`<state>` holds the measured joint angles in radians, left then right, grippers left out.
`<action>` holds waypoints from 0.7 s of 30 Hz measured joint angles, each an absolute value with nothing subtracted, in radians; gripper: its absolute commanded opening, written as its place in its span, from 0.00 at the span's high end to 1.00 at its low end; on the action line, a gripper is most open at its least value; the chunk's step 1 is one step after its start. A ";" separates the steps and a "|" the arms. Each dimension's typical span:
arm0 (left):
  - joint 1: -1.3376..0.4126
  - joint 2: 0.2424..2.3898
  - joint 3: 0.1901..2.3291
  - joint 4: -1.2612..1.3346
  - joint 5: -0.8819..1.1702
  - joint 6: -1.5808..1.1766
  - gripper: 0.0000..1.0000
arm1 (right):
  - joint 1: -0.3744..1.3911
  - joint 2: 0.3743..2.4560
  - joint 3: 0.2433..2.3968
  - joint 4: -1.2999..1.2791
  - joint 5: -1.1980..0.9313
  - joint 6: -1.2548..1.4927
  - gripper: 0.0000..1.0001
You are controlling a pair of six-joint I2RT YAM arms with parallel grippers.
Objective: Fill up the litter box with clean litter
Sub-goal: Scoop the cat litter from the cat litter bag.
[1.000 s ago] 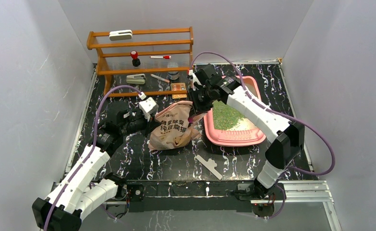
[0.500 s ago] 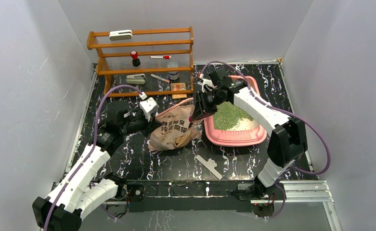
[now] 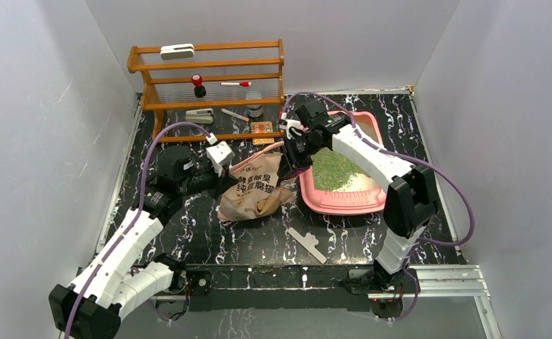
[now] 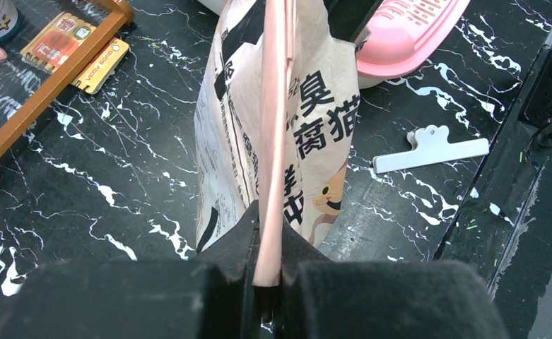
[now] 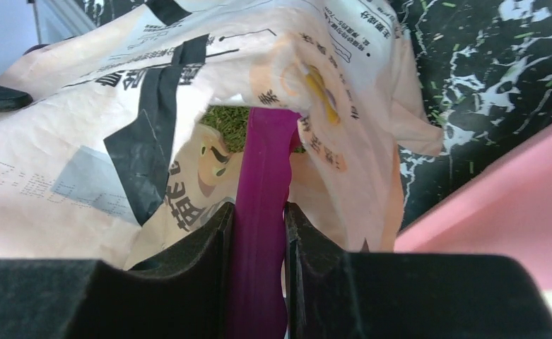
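- The left claw (image 4: 266, 277) is pinching shut on the pink top edge of the beige cat-printed bag (image 4: 315, 134). The bag is standing straight ahead of it on the black marbled table (image 4: 82, 191).
- The right claw (image 5: 259, 233) is gripping the handle of the purple scoop (image 5: 264, 169) in a narrow hold between its two pads. The handle is running forward from the claw into the bag's open mouth, and the paper is hiding the scoop's head.
- The litter box (image 3: 340, 205) is sitting just beside the right claw, on its right-hand side in the wrist view. Its pink rim is lying close to the bag, though I cannot tell whether the two are touching.
- The clean litter (image 3: 333, 169) is lying as a green grainy patch on the box's floor, below the right arm and behind its claw. It is covering only part of the floor, with pale floor showing around it.
- More green grains are showing inside the bag, just beyond the right claw and left of the scoop handle.
- A white clip (image 4: 428, 148) is lying flat on the table ahead of the left claw and to its right, past the bag.
- The wooden shelf rack (image 3: 209, 70) is standing ahead of the left claw and to its left, with small cards (image 4: 75, 46) lying by its foot.
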<state>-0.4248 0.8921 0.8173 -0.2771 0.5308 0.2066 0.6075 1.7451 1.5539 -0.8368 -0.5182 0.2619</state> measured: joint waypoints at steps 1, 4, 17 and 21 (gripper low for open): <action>-0.425 0.898 0.819 -0.277 0.530 0.209 1.00 | 0.607 1.760 1.554 -0.836 -0.542 0.262 1.00; -0.425 0.912 0.833 -0.279 0.531 0.211 1.00 | 0.583 1.771 1.550 -0.822 -0.604 0.266 1.00; -0.425 0.913 0.835 -0.284 0.531 0.217 1.00 | 0.442 1.657 1.195 -0.365 -0.983 0.589 1.00; -0.425 0.913 0.835 -0.284 0.527 0.217 1.00 | 0.382 1.586 1.074 -0.167 -1.073 0.754 1.00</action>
